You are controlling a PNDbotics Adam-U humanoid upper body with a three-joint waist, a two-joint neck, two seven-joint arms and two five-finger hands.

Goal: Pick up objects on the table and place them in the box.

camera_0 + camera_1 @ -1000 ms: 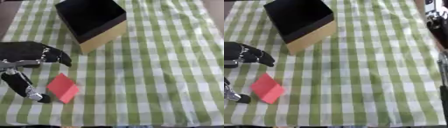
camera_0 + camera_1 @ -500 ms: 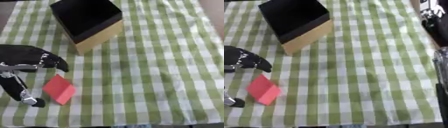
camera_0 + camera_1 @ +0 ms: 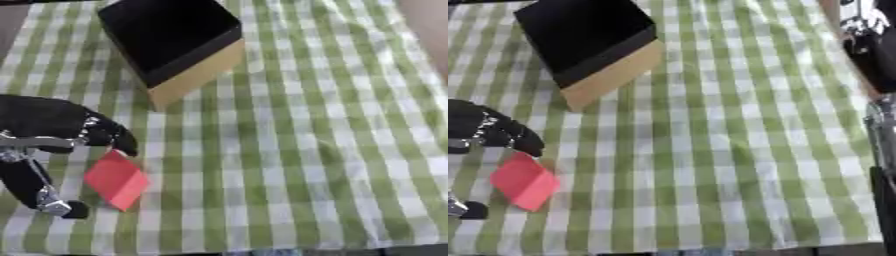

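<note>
At the far left, the robot's left hand (image 3: 52,145) comes in over the green-and-white checked cloth (image 3: 297,150) that covers the tabletop. Its black fingers (image 3: 118,140) curve down on the upper side and its thumb (image 3: 44,192) reaches down on the lower side, ending in a dark tip near the cloth. The two are spread wide apart and close on nothing, so the hand is open in a broad pinch shape.

Just to the right of the hand lies a red block, roughly square and turned like a diamond, resting on the cloth. Its upper corner sits just beneath the fingertips; whether they touch it cannot be told. The thumb tip stands apart from its lower left edge. The red object lies outside the box.

Farther up and to the right stands the box (image 3: 171,42), open at the top, with a black interior and a tan cardboard side facing the lower right. It sits askew to the checks of the cloth and well apart from the red object. Nothing can be made out inside its dark interior.

The middle and right of the cloth carry only the check pattern. At the far right edge of the right eye view, dark and silver robot parts (image 3: 868,45) show, too unclear to tell a hand's state.
</note>
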